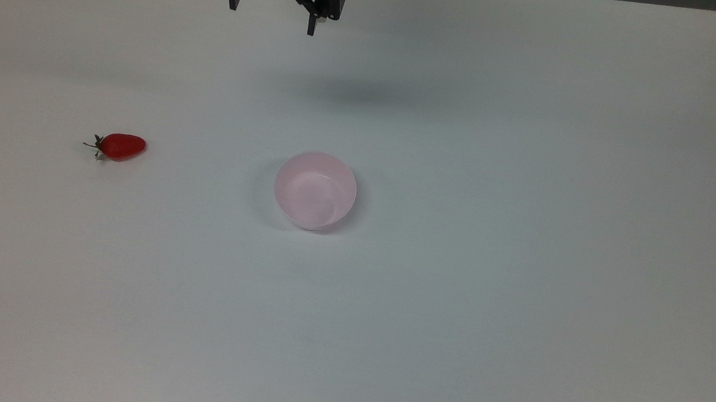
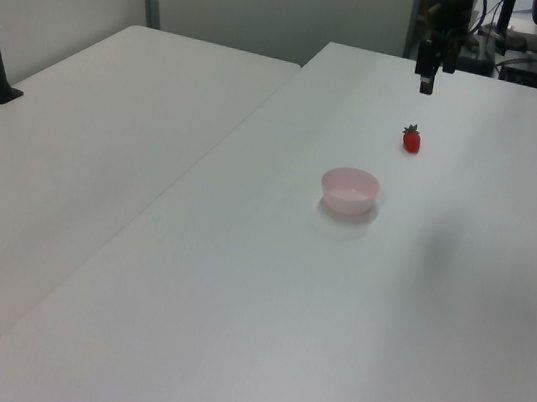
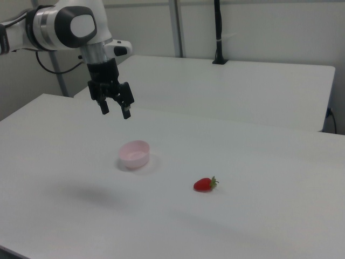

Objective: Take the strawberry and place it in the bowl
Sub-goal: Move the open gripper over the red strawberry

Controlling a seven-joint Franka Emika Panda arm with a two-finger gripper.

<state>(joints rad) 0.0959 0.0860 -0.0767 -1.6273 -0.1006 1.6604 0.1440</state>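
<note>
Two task objects sit on the white table (image 1: pixel 522 319), and neither has been touched yet. The toy strawberry (image 1: pixel 121 147) lies on its side well toward the top view's left edge of the table, about halfway between the far and near edges, with its green leafy stem end pointing at the top view's left edge. The pale pink bowl (image 1: pixel 315 190) stands upright and empty nearer the middle of the table, well apart from the strawberry.

My gripper (image 1: pixel 272 18) hangs high in the air above the far edge of the table in the top view, its two black fingers spread wide and holding nothing. In the right view it hovers high up and to the left of the bowl, with its shadow falling on bare tabletop.

I judge we are at the very first step: the approach to the strawberry has not begun. The next move calls for carrying the gripper toward the top view's left edge and away from the far edge until it is over the fruit, then descending with the fingers either side of the red body. The strawberry is small, glossy and rounded, so I would close across its narrow width, not along its length
</note>
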